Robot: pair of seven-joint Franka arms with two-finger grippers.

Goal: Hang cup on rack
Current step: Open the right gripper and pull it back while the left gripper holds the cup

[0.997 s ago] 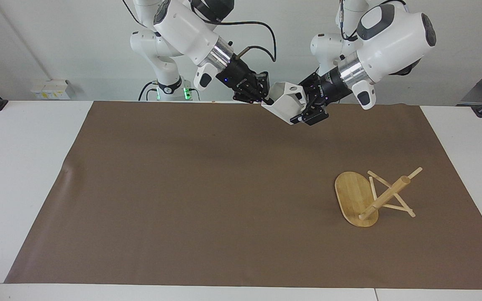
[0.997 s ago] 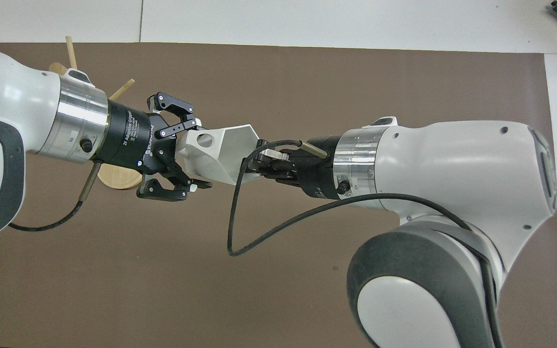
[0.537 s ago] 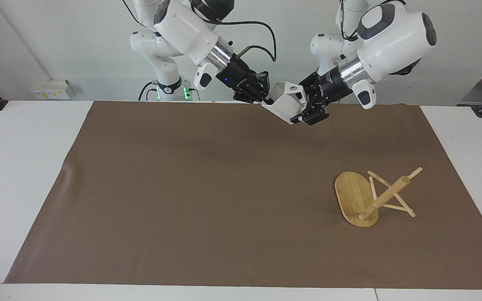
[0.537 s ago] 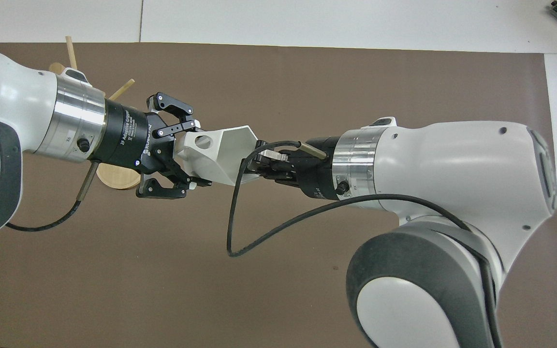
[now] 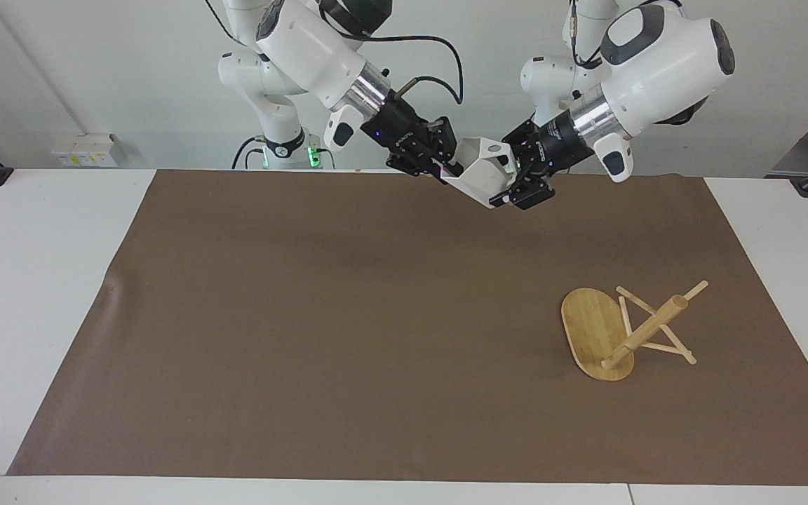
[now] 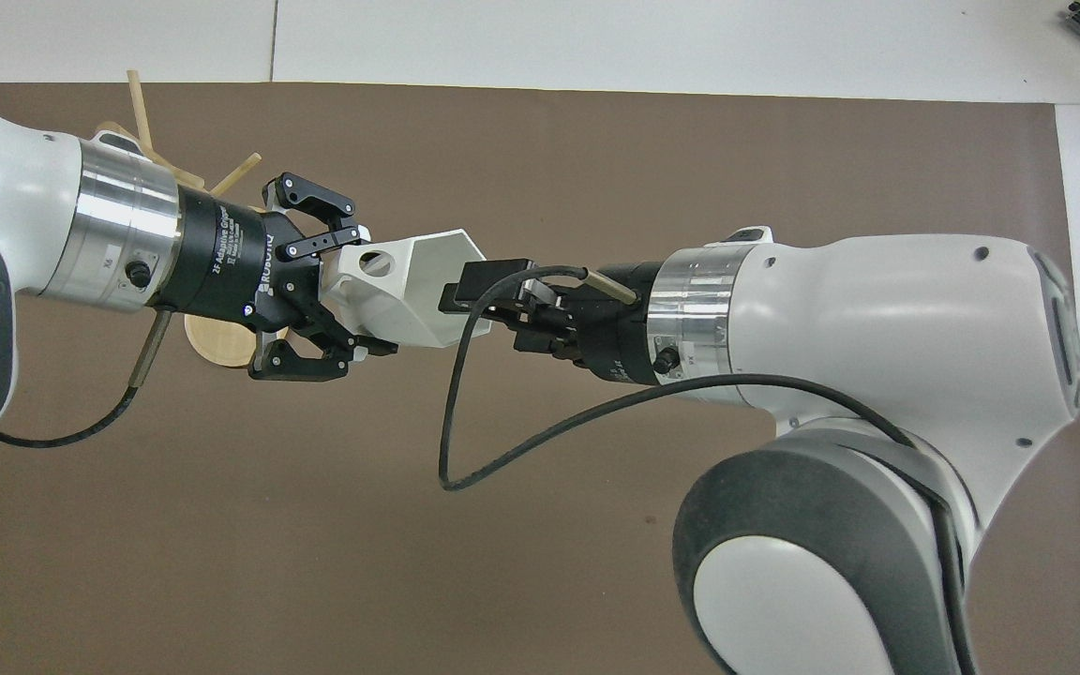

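Observation:
The white faceted cup [image 5: 482, 175] [image 6: 409, 292] hangs in the air over the mat's edge nearest the robots, rim toward the right arm. My left gripper [image 5: 514, 181] [image 6: 352, 298] is shut on its blocky handle. My right gripper [image 5: 446, 165] [image 6: 467, 305] stands open at the rim, one finger [image 6: 488, 278] lifted off the cup wall. The bamboo rack [image 5: 595, 330] [image 6: 217, 342] appears to lie tipped on its side on the mat toward the left arm's end, post [image 5: 646, 330] slanting and pegs resting on the mat. In the overhead view the left arm hides most of it.
A brown mat [image 5: 348, 337] covers the white table [image 5: 32, 280]. A black cable [image 6: 465, 469] loops below the right wrist. Both arms meet above the mat's edge nearest the robots.
My right gripper has opened and let go of the cup's rim. The left gripper, with the cup, has shifted slightly toward the left arm's end.

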